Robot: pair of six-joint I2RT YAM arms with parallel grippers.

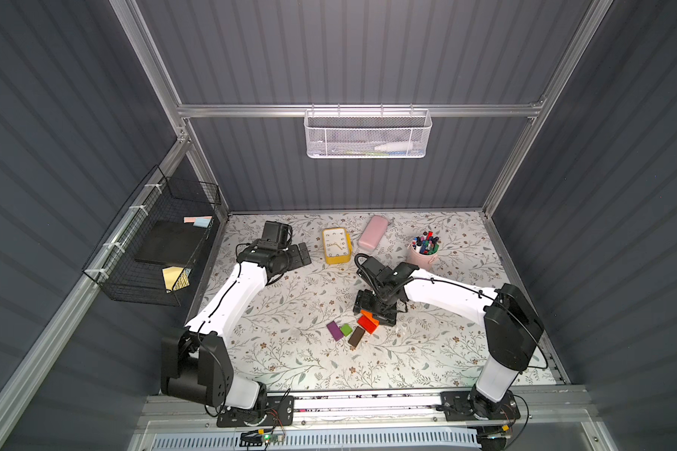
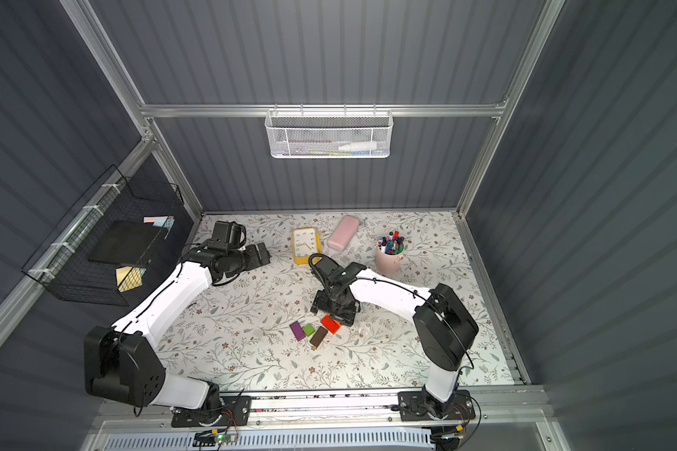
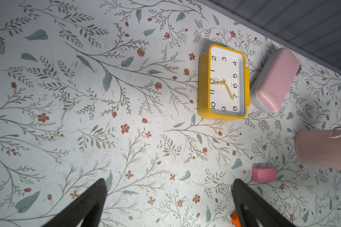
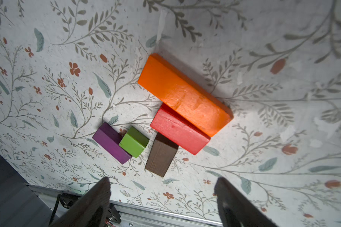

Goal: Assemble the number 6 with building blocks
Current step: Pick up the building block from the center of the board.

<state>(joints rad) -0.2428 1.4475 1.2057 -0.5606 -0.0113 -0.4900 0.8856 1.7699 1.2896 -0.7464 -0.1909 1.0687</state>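
Five building blocks lie in a loose cluster on the floral table. The long orange block (image 4: 185,94) leans on the red one (image 4: 179,131), which touches the dark brown one (image 4: 161,155). The green cube (image 4: 134,141) sits against the purple block (image 4: 110,142). My right gripper (image 4: 163,179) hovers over the orange block (image 1: 366,313), open and holding nothing. In both top views it covers part of that block. A pink block (image 3: 264,174) lies apart, near the pink cup. My left gripper (image 3: 169,181) is open and empty, at the back left (image 1: 301,254). A number 6 is in view.
A yellow clock (image 1: 336,246), a rounded pink case (image 1: 373,232) and a pink cup of markers (image 1: 423,250) stand along the back. A white mesh basket (image 1: 368,134) hangs on the rear wall. A black wire basket (image 1: 153,250) hangs on the left wall.
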